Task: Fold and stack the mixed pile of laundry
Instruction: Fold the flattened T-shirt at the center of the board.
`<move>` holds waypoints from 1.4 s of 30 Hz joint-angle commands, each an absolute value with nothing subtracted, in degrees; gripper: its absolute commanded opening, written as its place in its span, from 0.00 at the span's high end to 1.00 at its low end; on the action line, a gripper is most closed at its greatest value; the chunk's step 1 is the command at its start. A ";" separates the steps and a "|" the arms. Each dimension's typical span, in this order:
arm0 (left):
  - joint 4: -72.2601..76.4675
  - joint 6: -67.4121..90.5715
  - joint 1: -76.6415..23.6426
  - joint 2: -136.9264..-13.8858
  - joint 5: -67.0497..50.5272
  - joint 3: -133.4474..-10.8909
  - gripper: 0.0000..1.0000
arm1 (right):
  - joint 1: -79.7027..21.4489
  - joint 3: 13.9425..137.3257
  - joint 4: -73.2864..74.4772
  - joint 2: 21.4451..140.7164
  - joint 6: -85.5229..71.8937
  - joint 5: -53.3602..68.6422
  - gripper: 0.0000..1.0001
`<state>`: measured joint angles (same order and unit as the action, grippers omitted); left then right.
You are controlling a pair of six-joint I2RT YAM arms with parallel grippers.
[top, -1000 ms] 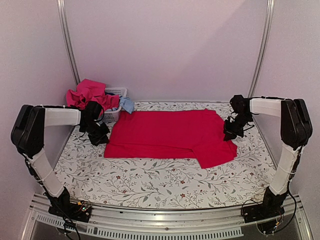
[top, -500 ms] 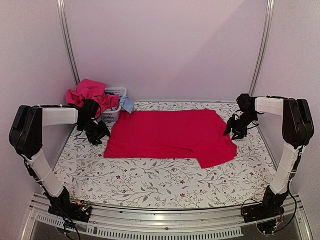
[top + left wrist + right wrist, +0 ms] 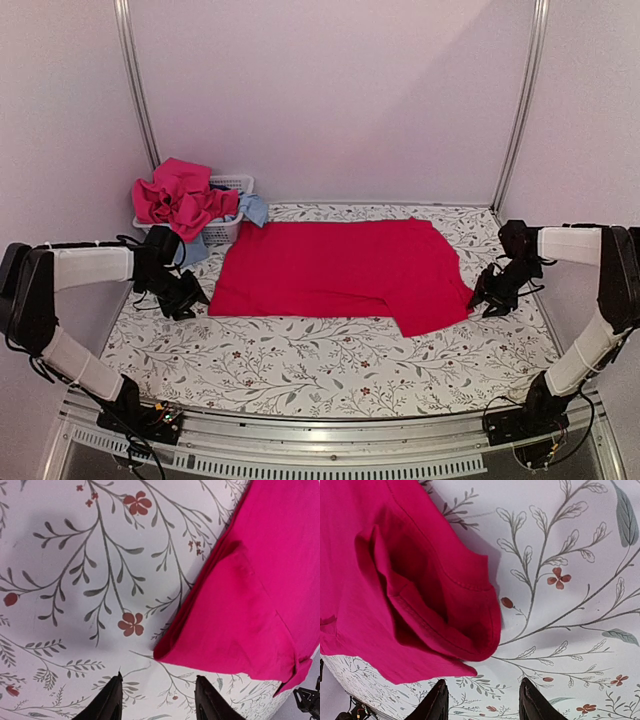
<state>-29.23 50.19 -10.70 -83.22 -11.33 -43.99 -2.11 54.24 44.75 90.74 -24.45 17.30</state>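
Grippers both sit low at the near side of the red cloth [image 3: 340, 270], one off each end. Cloth lies flat mid-table, long axis left-right, so each arm is nearer its own end. Left gripper [image 3: 183, 299] is just off the cloth's near left corner. Wrist view puts that corner right ahead of its fingers [image 3: 112, 700], not between them. Jaws about half open, nothing held. Right gripper [image 3: 492, 297] is just off the cloth's right end, with the sleeve hem straight ahead of its fingers [image 3: 437, 702]. It's just as far open and empty. Both arms have elbows out wide, forearms near level and wrists tipped down at the table [image 3: 320, 370]. My read: a short push inward by each arm would get both ends for a pinch. Beyond the cloth's far left corner, the rest of the pile [image 3: 180, 195] is heaped on the basket [image 3: 232, 183], unfolded.
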 commanded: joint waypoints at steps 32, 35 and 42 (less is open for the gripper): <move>-27.01 52.41 -12.61 -87.99 -8.59 -43.79 1.00 | -1.49 49.41 36.00 93.24 -24.11 17.59 1.00; -32.10 52.74 -12.49 -85.20 -5.50 -43.60 1.00 | -1.49 48.65 39.87 89.97 -24.79 14.55 1.00; -37.92 53.58 -12.39 -81.64 -4.56 -41.96 1.00 | -1.49 44.57 45.14 84.68 -26.40 13.55 1.00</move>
<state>-31.90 52.71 -12.16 -83.22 -7.25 -43.59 -1.76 47.35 40.45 87.22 -24.88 15.73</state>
